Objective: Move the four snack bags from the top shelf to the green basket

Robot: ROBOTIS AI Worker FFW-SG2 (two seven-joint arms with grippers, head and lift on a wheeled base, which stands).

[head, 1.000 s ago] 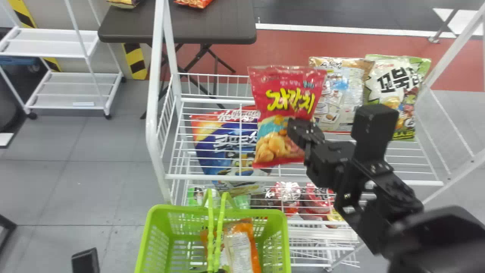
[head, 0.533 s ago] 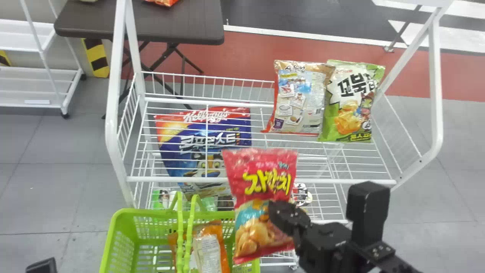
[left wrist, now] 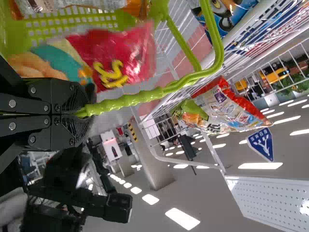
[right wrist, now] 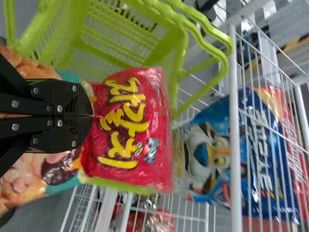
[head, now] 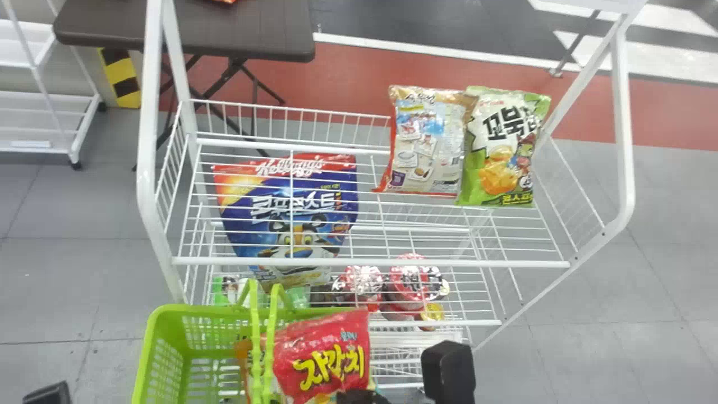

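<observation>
Right gripper [head: 359, 397] closed on the red snack bag [head: 322, 359], pinching it around the middle; bag is over the right part of the green basket [head: 168, 310], near the handles. Can't tell if its bottom is below the rim. Left gripper [head: 275, 400] closed on one basket handle [left wrist: 140, 99]. Orange bag [head: 242, 353] inside the basket, partly behind the handles and red bag. Lower shelf: blue cereal bag [head: 286, 188] at the left, leaning back; top shelf: beige snack bag [head: 426, 146] and green snack bag [head: 499, 163] at the right, toward the back, side by side with edges overlapping, both roughly upright. Red-and-white packs [head: 412, 286] on the lower shelf [head: 477, 322], under the top one. Basket is in front of the rack, at its left. Dark table [head: 185, 28] behind the rack, left side.
</observation>
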